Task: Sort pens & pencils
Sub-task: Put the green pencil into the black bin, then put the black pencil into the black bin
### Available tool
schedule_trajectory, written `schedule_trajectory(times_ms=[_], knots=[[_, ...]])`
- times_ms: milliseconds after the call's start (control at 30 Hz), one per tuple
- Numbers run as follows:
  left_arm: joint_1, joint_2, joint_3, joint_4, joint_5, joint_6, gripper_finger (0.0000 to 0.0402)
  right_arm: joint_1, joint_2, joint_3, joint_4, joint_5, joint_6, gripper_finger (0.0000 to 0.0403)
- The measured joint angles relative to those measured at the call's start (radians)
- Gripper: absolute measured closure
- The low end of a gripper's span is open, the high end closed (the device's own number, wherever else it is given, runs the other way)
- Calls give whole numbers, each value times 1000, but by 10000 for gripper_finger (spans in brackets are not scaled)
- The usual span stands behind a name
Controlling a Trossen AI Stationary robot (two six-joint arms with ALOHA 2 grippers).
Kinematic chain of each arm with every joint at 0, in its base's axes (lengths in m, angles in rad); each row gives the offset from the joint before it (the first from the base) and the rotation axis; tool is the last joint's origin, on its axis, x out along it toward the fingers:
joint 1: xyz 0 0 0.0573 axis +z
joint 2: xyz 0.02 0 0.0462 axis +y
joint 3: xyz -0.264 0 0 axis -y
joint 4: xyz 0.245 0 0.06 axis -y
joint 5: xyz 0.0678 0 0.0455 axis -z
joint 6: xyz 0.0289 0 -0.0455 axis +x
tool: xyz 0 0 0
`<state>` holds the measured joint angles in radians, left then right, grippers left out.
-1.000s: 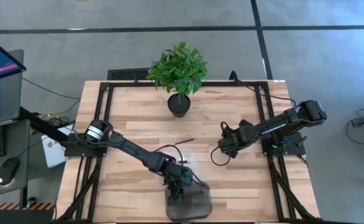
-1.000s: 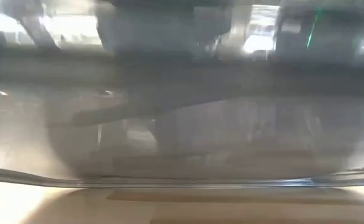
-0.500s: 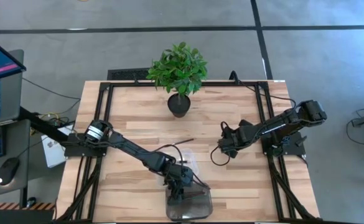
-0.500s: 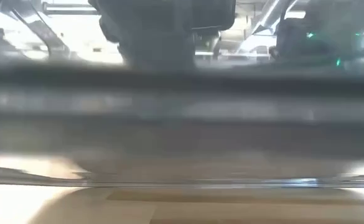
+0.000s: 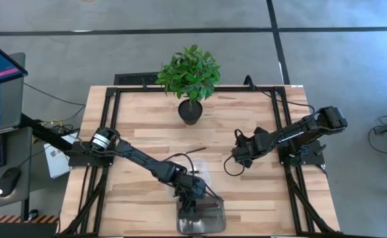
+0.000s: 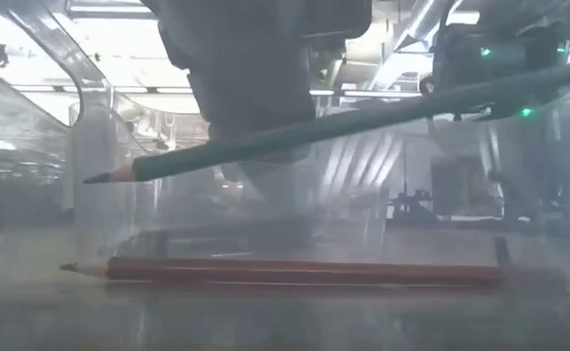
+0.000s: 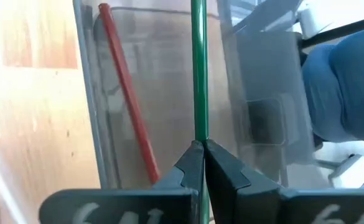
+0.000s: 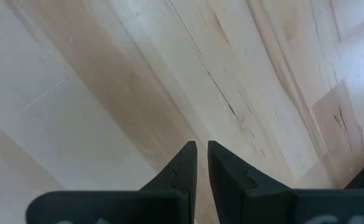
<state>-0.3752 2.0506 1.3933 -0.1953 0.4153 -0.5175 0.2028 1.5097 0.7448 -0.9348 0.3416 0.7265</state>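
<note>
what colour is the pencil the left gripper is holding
Green; the pencil shows best in the left wrist view, pinched by the left gripper.

Even overhead daylight; hazy, glare-streaked low view; blown-out left wrist edge.

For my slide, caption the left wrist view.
Left gripper shut on a green pencil, above a clear bin holding a red pencil.

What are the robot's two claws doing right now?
Left gripper: shut on the green pencil, over the clear bin.
Right gripper: nearly shut, holding nothing, over the bare table.
</note>
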Motion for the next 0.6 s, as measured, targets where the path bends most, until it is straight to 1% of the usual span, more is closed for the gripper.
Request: schedule_trajectory(times_ms=[133, 233, 333, 467, 600], knots=[[0, 0, 0, 21, 25, 4, 401, 0, 0, 0, 0, 0, 0, 342], [0, 0, 1, 36, 26, 5, 388, 0, 0, 0, 0, 0, 0, 342], [0, -1, 1, 36, 59, -4, 356, 0, 0, 0, 0, 0, 0, 342], [1, -3, 2, 36, 97, -24, 297, 0, 0, 0, 0, 0, 0, 342], [9, -15, 1, 39, 185, -26, 256, 0, 0, 0, 0, 0, 0, 342]])
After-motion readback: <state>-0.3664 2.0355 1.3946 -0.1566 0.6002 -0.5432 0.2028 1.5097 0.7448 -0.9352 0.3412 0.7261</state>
